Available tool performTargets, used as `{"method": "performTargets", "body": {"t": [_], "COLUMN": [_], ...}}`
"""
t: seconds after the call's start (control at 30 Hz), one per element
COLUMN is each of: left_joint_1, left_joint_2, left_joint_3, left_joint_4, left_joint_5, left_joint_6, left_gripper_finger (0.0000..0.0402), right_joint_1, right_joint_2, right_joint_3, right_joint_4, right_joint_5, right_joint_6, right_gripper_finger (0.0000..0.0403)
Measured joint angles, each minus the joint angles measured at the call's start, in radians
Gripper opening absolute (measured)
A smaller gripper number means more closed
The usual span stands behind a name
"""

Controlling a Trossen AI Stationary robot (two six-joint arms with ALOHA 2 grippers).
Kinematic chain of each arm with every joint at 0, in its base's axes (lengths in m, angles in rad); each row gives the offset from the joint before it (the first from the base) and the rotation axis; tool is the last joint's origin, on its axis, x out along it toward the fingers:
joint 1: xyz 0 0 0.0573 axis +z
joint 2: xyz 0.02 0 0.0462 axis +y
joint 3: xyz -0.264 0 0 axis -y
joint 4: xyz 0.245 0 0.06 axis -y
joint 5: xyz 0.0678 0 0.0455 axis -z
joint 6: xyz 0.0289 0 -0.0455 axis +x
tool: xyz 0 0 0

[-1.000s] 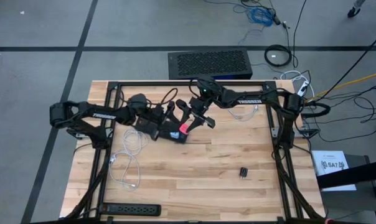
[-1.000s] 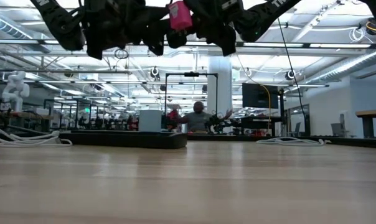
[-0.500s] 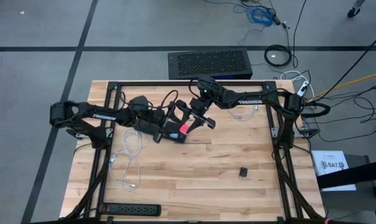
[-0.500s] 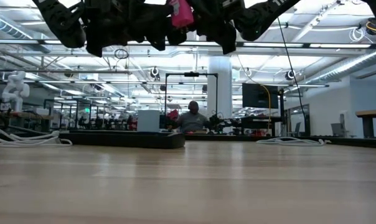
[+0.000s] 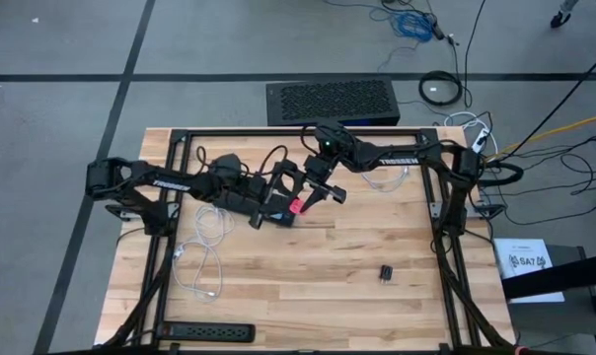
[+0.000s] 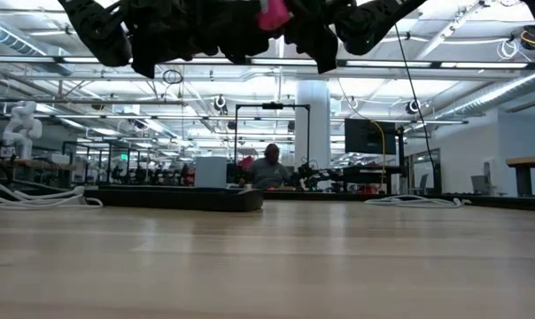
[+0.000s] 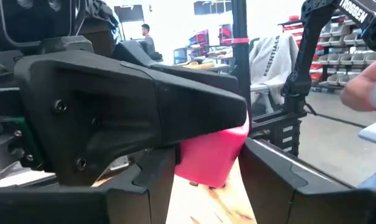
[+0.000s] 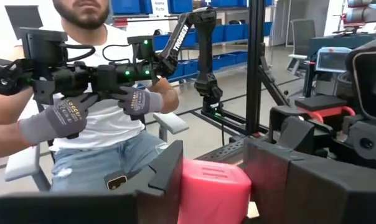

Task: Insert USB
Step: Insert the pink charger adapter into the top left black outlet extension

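USB charger (image 5: pixel 296 205): small pink block, rounded edges, held up off the table (image 5: pixel 308 286), above its rear-centre. Left gripper (image 5: pixel 271 197) comes in just left of the charger; part open. Right gripper (image 8: pixel 214 186) on the charger's right: fingers (image 8: pixel 168 174) narrowly apart, clamped on the pink body from both sides. Person in grey gloves (image 8: pixel 70 118) sits beyond the table.
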Motion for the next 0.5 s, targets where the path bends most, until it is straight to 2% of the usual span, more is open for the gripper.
{"method": "performTargets", "body": {"t": [0.03,0.1,0.17,0.43,0.5], "left_joint_1": [-0.001,-0.001,0.0,0.006,0.012], "left_joint_2": [0.0,0.003,0.003,0.005,0.005], "left_joint_3": [0.0,0.0,0.0,0.0,0.0], "left_joint_4": [-0.003,-0.013,-0.021,-0.021,-0.023], "left_joint_5": [-0.003,-0.013,-0.029,-0.098,-0.097], "left_joint_6": [0.006,0.021,0.025,0.047,0.032], "left_gripper_finger": [0.0169,0.0157,0.0137,0.002,0.0006], "right_joint_1": [0.0,-0.002,-0.007,-0.024,-0.027], "right_joint_2": [0.0,0.0,0.0,0.001,0.001], "right_joint_3": [0.0,0.0,0.0,0.002,0.004], "right_joint_4": [0.0,-0.006,-0.006,-0.007,-0.03], "right_joint_5": [0.003,0.012,0.019,0.064,0.077], "right_joint_6": [0.003,0.03,0.05,0.071,0.059], "right_gripper_finger": [0.0118,0.0073,0.0057,0.0055,0.0056]}}
